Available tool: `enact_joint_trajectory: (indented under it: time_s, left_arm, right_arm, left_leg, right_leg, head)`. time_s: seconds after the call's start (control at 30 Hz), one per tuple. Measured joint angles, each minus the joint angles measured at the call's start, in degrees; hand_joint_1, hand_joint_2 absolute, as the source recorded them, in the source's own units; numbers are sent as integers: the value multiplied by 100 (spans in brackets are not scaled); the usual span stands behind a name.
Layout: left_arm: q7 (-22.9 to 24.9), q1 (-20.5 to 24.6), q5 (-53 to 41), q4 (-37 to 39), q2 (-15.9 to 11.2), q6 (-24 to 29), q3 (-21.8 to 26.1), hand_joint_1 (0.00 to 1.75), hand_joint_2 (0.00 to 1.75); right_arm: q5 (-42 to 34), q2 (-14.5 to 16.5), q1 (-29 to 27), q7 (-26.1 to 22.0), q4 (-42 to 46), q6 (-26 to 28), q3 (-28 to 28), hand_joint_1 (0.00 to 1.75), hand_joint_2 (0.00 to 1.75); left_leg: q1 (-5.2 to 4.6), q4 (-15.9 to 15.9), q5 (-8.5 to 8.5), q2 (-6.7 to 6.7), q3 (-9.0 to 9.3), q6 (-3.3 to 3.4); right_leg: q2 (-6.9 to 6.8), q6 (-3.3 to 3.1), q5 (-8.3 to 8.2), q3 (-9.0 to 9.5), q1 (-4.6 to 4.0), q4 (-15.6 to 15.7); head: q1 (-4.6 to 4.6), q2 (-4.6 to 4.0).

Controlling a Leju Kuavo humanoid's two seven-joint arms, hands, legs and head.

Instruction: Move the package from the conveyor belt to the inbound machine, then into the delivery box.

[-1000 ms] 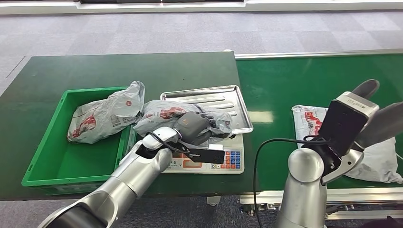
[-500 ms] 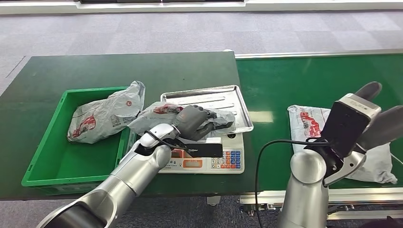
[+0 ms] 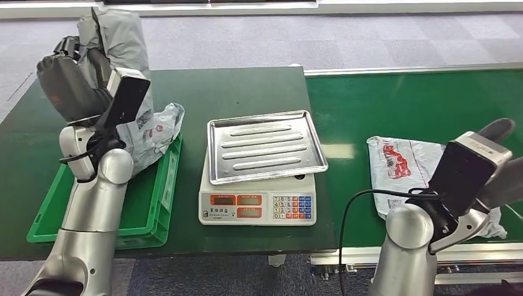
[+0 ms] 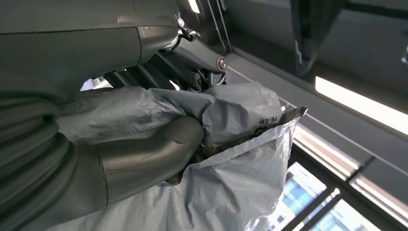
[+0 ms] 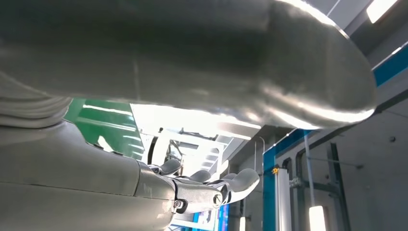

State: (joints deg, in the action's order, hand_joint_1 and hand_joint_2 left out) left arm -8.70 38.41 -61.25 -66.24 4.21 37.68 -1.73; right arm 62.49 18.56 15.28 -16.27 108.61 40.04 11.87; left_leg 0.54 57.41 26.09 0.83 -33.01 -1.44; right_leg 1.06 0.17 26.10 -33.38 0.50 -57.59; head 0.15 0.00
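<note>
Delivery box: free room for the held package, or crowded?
Far end of the green box is crowded: a package lies against its rim. The near end by the left arm is bare floor. The left hand holds the grey package above. The scale's tray is bare.

The soft plastic mail bag (image 3: 120, 34) is grey. The plastic box (image 3: 151, 203) is green. The metal tray (image 3: 265, 145) is shiny silver with stripes.
</note>
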Motion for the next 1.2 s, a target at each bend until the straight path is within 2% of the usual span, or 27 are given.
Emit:
enact_joint_trajectory:
  time_s: [0.1,0.17,0.2,0.3,0.33,0.4,0.47,0.6,0.67,0.73,0.8,0.87,0.97,1.0,1.03,1.1,1.17,1.2]
  left_arm:
    - [149,-108,-328,-179,-27,94,297,175,175]
    - [420,-154,-958,-232,-41,143,502,175,175]
    - [585,-166,-1356,-235,-54,137,608,151,175]
    - [1147,-170,-2421,-64,-147,-95,859,20,175]
    - [1356,-166,-2618,59,-193,-205,893,0,175]
    - [1674,-160,-2735,350,-270,-333,903,0,175]
    - [1767,-157,-2738,638,-307,-341,877,0,175]
    - [1940,-141,-2740,1120,-355,-314,688,0,0]
    - [2017,-132,-2724,1326,-366,-268,556,0,0]
    - [1823,-129,-2570,1460,-361,-111,494,0,0]
    - [1388,-126,-2153,1506,-322,93,491,0,0]
    - [613,-177,-1264,1356,-219,84,526,0,0]
    - [-1401,-468,1562,370,102,-765,677,0,0]
    - [-1967,-610,2710,-117,231,-1195,707,0,0]
    - [-2302,-774,3721,-626,344,-1583,713,0,0]
    - [-2438,-1147,5135,-1700,540,-2215,708,0,0]
    - [-2424,-1500,5663,-2574,659,-2657,675,0,0]
    - [-2437,-1583,5715,-2760,681,-2755,665,0,0]
  right_arm:
    - [82,0,5,82,0,0,-70,0,0]
    - [117,0,8,120,0,0,-105,0,0]
    - [126,0,8,133,0,0,-121,0,0]
    - [133,0,16,160,-2,0,-185,0,0]
    - [137,0,20,166,-5,0,-210,0,0]
    - [152,0,27,176,-17,-1,-247,0,0]
    - [158,0,29,172,-29,-2,-271,0,0]
    - [112,0,37,111,-65,-2,-325,0,0]
    - [104,0,40,89,-89,-2,-348,0,0]
    - [114,0,41,97,-107,-2,-359,0,0]
    - [125,0,42,107,-116,-2,-364,0,0]
    - [75,0,40,66,-122,-2,-364,0,0]
    - [-310,0,36,-195,-172,-3,-367,0,0]
    - [-498,0,37,-320,-215,-4,-375,0,0]
    - [-656,0,36,-429,-268,-6,-383,0,0]
    - [-793,0,34,-545,-374,-9,-395,0,0]
    - [-727,0,32,-542,-446,-9,-394,0,0]
    - [-700,0,32,-537,-461,-9,-394,0,0]
  left_leg:
    - [0,1,0,1,-1,0]
    - [-1,1,0,2,-1,1]
    - [-2,1,0,2,-1,1]
    - [-4,1,1,2,1,1]
    - [-5,1,1,1,1,1]
    - [-4,1,0,0,2,1]
    - [-2,1,-1,1,2,0]
    - [-3,1,-2,8,2,-1]
    - [-4,1,-2,7,1,-1]
    - [-4,2,-2,7,1,0]
    - [-5,2,-1,7,1,0]
    - [-5,2,-1,8,0,0]
    - [-5,2,1,8,-4,2]
    - [-5,2,3,6,-5,3]
    - [-6,2,8,-1,-4,4]
    - [-7,2,17,-19,1,8]
    - [-7,2,20,-23,3,9]
    - [-7,2,20,-22,3,9]
  right_leg:
    - [-1,0,0,2,5,1]
    - [-1,0,0,2,7,2]
    - [-1,1,0,2,7,3]
    - [-1,1,0,1,7,4]
    - [-1,0,0,1,7,4]
    - [-1,0,-1,0,6,4]
    - [-2,-1,-2,0,5,3]
    - [-7,-1,-2,2,5,3]
    - [-7,-1,-2,2,5,3]
    - [-7,-1,-2,0,6,4]
    - [-7,-1,-2,0,6,4]
    - [-8,-1,-2,0,6,4]
    - [-9,0,-1,2,6,5]
    - [-7,0,-1,2,7,5]
    - [1,0,-1,2,8,6]
    - [17,1,0,-2,10,8]
    - [18,2,5,-3,10,10]
    - [16,3,6,-2,10,10]
  head:
    - [0,0]
    - [0,0]
    - [0,0]
    - [0,0]
    - [0,0]
    - [0,0]
    - [0,0]
    - [1,0]
    - [1,0]
    - [2,0]
    - [2,0]
    - [1,0]
    - [2,0]
    - [2,0]
    - [2,1]
    - [2,1]
    - [2,0]
    - [2,0]
